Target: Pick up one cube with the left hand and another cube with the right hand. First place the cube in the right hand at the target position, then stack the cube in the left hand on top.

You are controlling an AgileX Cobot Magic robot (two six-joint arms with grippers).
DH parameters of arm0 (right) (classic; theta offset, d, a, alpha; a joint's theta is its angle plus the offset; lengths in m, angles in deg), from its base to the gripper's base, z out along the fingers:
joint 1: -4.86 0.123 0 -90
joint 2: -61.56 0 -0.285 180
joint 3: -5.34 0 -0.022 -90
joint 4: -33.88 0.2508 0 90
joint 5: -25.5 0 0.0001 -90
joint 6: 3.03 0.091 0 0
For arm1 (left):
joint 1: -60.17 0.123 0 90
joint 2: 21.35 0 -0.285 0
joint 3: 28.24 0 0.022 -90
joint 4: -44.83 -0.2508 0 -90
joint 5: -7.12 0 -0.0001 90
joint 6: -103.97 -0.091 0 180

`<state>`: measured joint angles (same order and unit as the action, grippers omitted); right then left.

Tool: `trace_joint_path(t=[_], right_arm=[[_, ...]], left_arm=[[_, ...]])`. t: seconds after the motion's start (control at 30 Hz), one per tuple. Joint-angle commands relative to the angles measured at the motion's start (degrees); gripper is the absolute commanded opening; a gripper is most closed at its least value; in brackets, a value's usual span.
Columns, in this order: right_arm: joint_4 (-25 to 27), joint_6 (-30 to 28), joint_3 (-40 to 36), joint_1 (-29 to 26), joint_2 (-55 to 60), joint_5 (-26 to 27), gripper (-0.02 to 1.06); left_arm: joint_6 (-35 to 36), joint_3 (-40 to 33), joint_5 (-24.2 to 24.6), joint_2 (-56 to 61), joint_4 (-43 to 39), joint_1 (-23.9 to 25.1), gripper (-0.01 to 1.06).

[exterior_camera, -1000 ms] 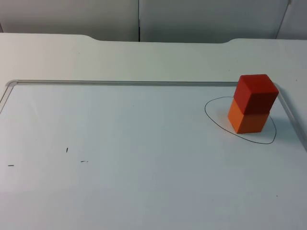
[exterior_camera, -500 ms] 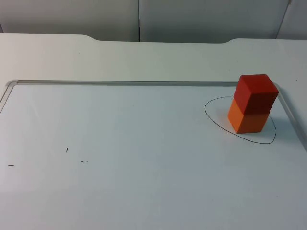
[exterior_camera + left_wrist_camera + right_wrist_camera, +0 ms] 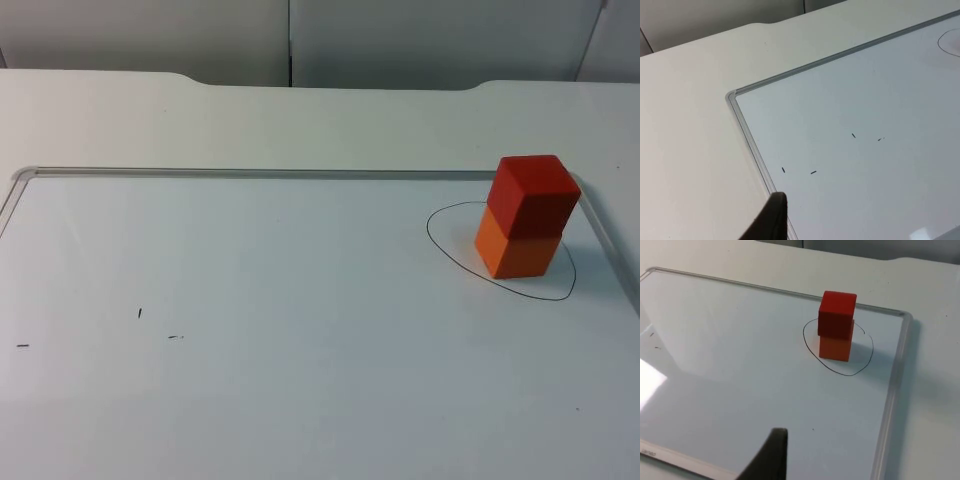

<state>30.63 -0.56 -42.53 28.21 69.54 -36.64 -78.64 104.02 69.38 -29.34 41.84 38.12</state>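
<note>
A red cube (image 3: 533, 192) sits squarely on top of an orange cube (image 3: 518, 252), and the stack stands inside a hand-drawn black circle (image 3: 432, 240) at the right end of the whiteboard. The right wrist view shows the same red cube (image 3: 838, 314) and orange cube (image 3: 835, 346), with my right gripper (image 3: 771, 455) drawn well back from them, holding nothing. My left gripper (image 3: 771, 220) hovers by the whiteboard's left rim (image 3: 747, 137), far from the stack, with nothing in it.
The whiteboard's raised grey rim (image 3: 250, 173) runs along the back and both sides. A few short pen marks (image 3: 140, 313) dot its left half. White table (image 3: 300, 120) lies beyond, up to the grey partition.
</note>
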Motion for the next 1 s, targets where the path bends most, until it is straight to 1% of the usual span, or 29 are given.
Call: trace_joint_path(t=[0.0,0.3,0.83,0.9,0.93,0.97], right_arm=[[-0.2,0.1,-0.3,0.1,-0.2,0.3,1.04],[0.5,-1.1,-0.3,0.1,-0.2,0.3,1.04],[0.5,-0.9,-0.3,0.1,-0.2,0.4,1.04],[0.5,-0.9,-0.3,-0.8,-0.2,0.3,1.04],[0.5,-0.9,-0.3,-2.1,-0.2,0.3,1.04],[0.5,-0.9,-0.3,-2.1,-0.2,0.3,1.04]], left_arm=[[0.2,-0.2,-0.5,0.2,0.4,-0.3,1.05],[0.2,-0.2,-0.5,0.2,0.4,-0.3,1.05],[0.2,-0.2,-0.5,0.2,0.4,-0.3,1.05],[0.2,-0.2,-0.5,0.2,0.4,-0.3,1.05],[0.2,-0.2,-0.5,0.2,0.4,-0.3,1.05],[0.2,-0.2,-0.5,0.2,0.4,-0.3,1.05]])
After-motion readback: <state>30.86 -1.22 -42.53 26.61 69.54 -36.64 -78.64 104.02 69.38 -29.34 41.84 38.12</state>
